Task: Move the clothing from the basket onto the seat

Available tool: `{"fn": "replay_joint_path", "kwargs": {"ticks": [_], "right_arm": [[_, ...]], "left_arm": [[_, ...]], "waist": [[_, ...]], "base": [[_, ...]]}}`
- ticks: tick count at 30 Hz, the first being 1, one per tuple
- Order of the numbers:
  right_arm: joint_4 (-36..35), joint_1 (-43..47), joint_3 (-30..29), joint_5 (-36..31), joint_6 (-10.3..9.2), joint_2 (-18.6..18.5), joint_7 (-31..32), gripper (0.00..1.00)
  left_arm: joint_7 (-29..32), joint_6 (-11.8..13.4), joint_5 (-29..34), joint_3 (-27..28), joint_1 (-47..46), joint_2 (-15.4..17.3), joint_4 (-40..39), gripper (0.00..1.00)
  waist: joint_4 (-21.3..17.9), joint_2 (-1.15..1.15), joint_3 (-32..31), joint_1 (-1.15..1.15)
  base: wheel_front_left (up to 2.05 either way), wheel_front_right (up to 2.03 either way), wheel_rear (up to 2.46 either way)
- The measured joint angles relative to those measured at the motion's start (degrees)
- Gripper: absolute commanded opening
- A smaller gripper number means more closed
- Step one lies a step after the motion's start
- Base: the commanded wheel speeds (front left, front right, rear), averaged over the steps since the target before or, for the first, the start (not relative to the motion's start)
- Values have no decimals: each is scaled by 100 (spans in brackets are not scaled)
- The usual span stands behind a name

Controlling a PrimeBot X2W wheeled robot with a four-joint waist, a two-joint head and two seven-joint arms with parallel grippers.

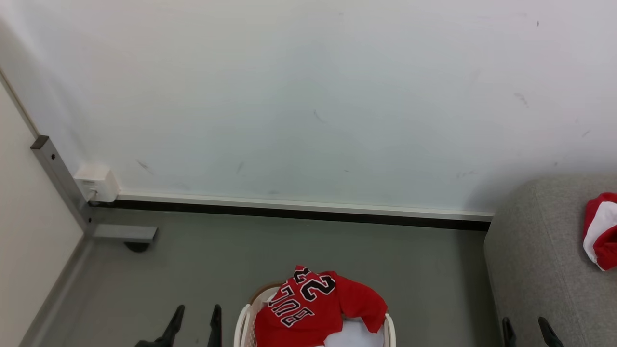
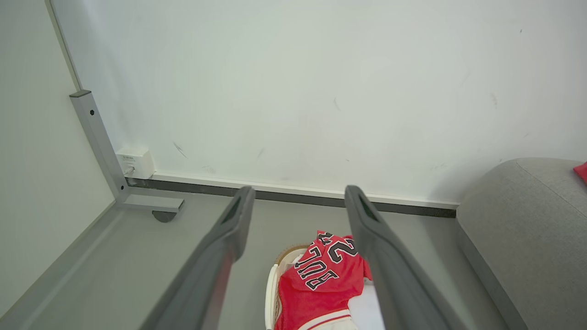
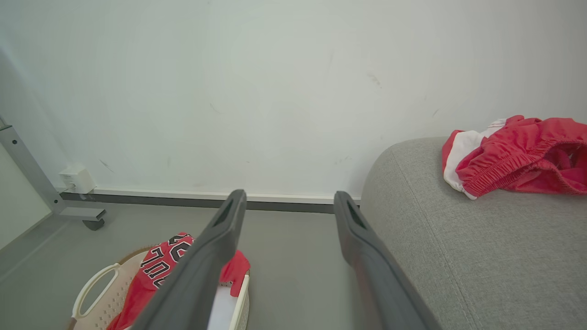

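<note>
While both arms hang clear of the work, you have the task part done. Your left gripper (image 1: 195, 328) has its fingers apart with nothing between them, and in the head view it sits to the left of the basket (image 1: 242, 324). Your right gripper (image 1: 528, 332) is likewise spread and empty, by the front edge of the seat (image 1: 540, 250).

Two garments are accounted for. A red garment (image 3: 509, 156) with a broad white stripe lies crumpled on top of the seat, well apart from the basket. The red jersey (image 1: 308, 308) with black numerals is heaped in the basket. Its upper part drapes over the far rim and one flap hangs toward the right-hand rim. A pale sheet (image 1: 354, 333) shows beneath it. The basket stands on the grey floor (image 1: 193, 260), with bare floor between it and the seat.

From its look, I judge the jersey light, soft and limp. It will sag and trail when lifted, and smooth sports fabric may slip out of a shallow pinch. Take hold at the raised fold near the numerals, where the cloth bunches thick enough for both fingers to bite. Avoid a low grasp, or you risk catching the pale sheet or the basket wall. Lift until the trailing hem clears the rim, or the basket may drag or tip. Whether more lies under the jersey, I cannot tell.
</note>
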Motion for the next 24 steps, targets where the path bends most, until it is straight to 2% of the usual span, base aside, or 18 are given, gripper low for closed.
{"fn": "replay_joint_path", "kwargs": {"ticks": [6, 13, 19, 24], "right_arm": [[-2, -46, 73, 25, 0, 1, -1, 100], [-43, -138, 68, -3, 0, 2, -1, 100], [-145, -273, 59, -22, 0, 3, 0, 100], [-346, -557, 37, 30, 0, 1, -1, 100]], "left_arm": [[0, -45, 46, 36, -12, -23, 40, 100], [0, -123, 63, -110, -249, -48, 136, 100], [0, -180, 134, -364, -765, -60, 586, 100], [80, -248, 142, -610, -1597, -67, 1226, 100]], "waist": [[-93, 0, 31, 0], [-398, 0, 99, 0], [-758, 0, 344, 0], [-1010, 0, 846, 0]], "base": [[0, 0, 0], [0, 0, 0], [0, 0, 0], [0, 0, 0]]}}
